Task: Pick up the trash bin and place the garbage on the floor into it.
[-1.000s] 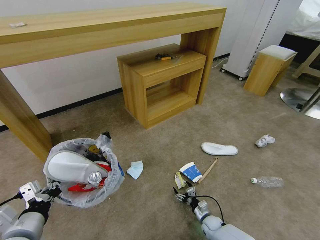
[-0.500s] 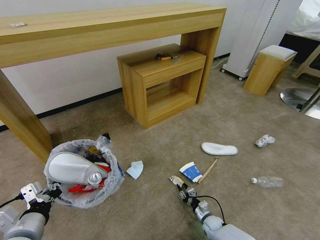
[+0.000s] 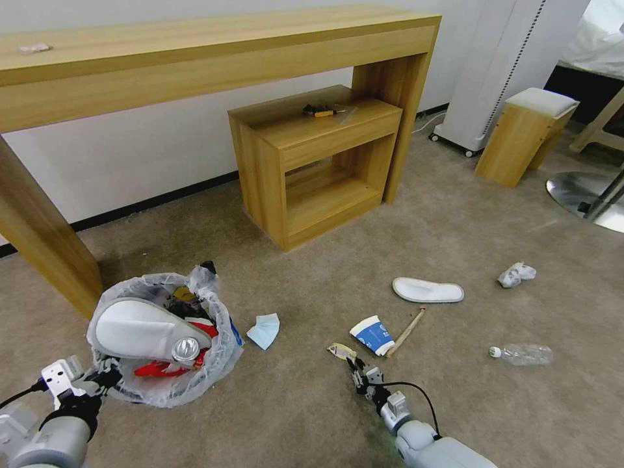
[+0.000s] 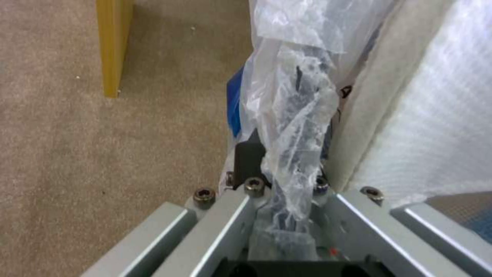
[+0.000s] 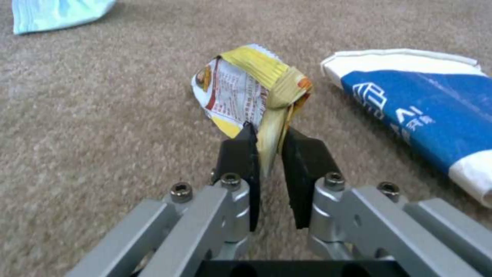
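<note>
The trash bin (image 3: 218,354), lined with a crinkly plastic bag (image 4: 295,96), sits at the lower left of the head view with a white slipper (image 3: 140,328), a crushed can (image 3: 186,348) and red wrappers inside. My left gripper (image 3: 106,376) (image 4: 284,181) is shut on its rim. My right gripper (image 3: 354,365) (image 5: 269,134) is closing on a yellow printed wrapper (image 3: 342,351) (image 5: 246,84), low over the beige carpet floor (image 3: 455,234). Beside it lies a blue-white paper cup (image 3: 373,335) (image 5: 425,107).
More litter lies on the carpet: a pale blue face mask (image 3: 264,330), a wooden stick (image 3: 407,330), a second white slipper (image 3: 428,290), a clear bottle (image 3: 523,354), a white wad (image 3: 517,274). A long wooden desk (image 3: 214,52), a shelf unit (image 3: 318,162) and a stool (image 3: 523,133) stand behind.
My right gripper, open at the yellow wrapper a second ago, is closing on it and has shifted it slightly left. The left gripper and bin have barely moved.
</note>
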Robot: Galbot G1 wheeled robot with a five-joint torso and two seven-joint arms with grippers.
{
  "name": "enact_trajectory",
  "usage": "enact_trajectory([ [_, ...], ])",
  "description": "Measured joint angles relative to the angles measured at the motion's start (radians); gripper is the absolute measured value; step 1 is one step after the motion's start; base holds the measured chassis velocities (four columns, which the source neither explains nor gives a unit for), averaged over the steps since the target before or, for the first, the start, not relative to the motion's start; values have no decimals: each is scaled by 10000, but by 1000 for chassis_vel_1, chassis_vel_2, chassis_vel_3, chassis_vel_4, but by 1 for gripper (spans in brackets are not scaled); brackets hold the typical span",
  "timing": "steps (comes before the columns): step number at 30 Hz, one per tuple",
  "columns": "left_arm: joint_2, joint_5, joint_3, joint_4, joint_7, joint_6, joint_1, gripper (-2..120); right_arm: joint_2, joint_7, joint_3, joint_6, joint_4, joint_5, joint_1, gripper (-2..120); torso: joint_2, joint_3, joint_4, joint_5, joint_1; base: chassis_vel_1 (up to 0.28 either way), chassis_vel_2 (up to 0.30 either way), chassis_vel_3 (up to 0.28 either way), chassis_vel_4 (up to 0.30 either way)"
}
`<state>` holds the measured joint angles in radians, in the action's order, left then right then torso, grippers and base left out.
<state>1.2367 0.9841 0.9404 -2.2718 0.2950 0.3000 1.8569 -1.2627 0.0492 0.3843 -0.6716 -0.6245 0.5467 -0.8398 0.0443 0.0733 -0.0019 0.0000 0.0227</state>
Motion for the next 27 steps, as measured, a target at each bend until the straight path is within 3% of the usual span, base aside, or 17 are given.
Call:
enact_trajectory([
  [16,-43,-140,-96,288,-24,-7,-61,0,208,322,-34,-149,-366,51,73,0,0,0,1,1,0,0,0,0,0],
  [27,-104,-534,-469,609,-47,33,-121,0,2207,666,-192,-131,-2746,424,-531,0,0,0,-1,-4,0,0,0,0,0],
])
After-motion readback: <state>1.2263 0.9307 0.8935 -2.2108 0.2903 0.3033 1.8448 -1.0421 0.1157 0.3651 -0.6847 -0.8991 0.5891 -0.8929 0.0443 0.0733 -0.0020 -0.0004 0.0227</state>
